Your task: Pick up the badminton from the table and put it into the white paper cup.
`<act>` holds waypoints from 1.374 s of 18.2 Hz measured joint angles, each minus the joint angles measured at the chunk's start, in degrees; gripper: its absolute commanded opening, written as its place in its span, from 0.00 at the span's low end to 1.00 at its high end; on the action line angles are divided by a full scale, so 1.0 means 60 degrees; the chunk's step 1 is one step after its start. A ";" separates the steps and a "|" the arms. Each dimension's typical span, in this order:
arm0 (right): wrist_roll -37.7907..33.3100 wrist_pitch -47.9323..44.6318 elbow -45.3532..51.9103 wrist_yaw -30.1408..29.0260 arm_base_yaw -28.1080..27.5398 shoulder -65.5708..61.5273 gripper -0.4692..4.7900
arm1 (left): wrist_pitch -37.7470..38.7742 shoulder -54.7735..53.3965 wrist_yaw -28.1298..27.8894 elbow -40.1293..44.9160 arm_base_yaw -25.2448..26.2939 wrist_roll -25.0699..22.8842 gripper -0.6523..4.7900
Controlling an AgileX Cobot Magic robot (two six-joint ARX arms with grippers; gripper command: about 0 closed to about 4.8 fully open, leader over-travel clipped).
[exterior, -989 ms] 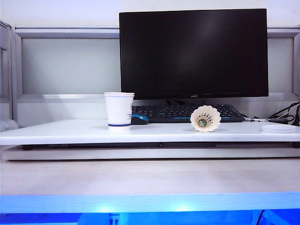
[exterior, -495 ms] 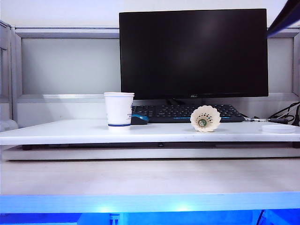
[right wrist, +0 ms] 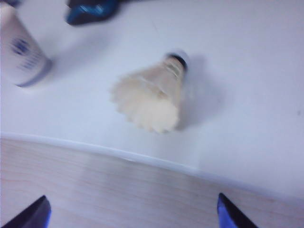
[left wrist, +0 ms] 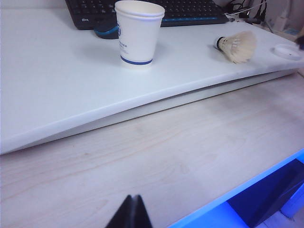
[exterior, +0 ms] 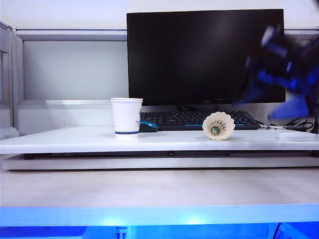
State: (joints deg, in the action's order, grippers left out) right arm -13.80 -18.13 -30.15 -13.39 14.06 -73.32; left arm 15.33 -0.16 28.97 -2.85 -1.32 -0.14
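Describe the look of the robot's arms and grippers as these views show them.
The right gripper shows two pointed tips, dark with bright blue faces. In the exterior view the right arm is a blurred mass of blue and black parts. The left gripper shows only as a dark, near-black wedge. No cables or markings can be made out.

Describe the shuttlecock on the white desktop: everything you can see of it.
The badminton is a small shuttlecock with a cream-white, feather-like skirt, a scalloped rim, and a rounded white tip with a dark band. It lies on its side on the table, in front of the keyboard, apart from the white paper cup. Nothing grips it; only the table touches it. The right gripper is up and to the right of it, jaws wide open.
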 measured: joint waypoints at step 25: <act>0.0240 -0.1559 -0.2914 0.0958 -0.0011 -0.4666 0.16 | 0.0000 -0.0004 0.0000 0.0000 0.0000 0.0000 0.11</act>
State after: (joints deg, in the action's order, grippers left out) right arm -12.36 -27.49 -47.64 -7.64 14.00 -101.32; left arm 15.33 -0.19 28.97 -2.85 -1.32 -0.14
